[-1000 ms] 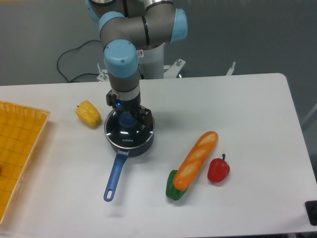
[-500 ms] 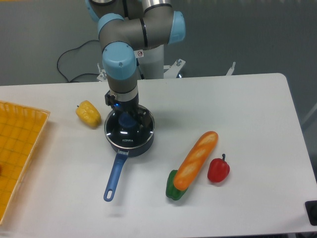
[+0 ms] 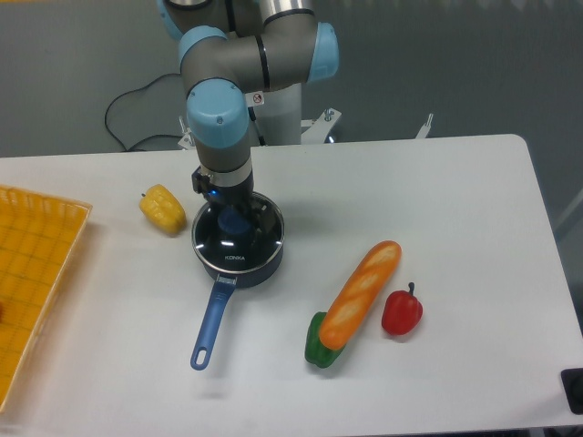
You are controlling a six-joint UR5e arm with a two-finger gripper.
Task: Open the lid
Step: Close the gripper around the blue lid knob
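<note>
- Camera view, closest to me: a loaf of bread point(image 3: 361, 293) lies across a green pepper point(image 3: 318, 350), and a red pepper point(image 3: 402, 311) sits just beside them on the white table point(image 3: 437, 200).
- On the left I see the edge of a yellow basket point(image 3: 27, 273).
- Next comes the blue saucepan point(image 3: 232, 269), its long handle pointing toward me.
- I see the lid point(image 3: 239, 238) on top of the pan. It looks flat and shut.
- My gripper point(image 3: 233, 221) is right over the blue knob point(image 3: 234, 222). I cannot tell if the fingers are squeezing it or only close.
- A yellow pepper point(image 3: 163, 208) sits just left of the pan.
- Since a second ago the arm slid a tiny bit left, and the lid has not lifted. I think the grab is being lined up, so the task has hardly begun.
</note>
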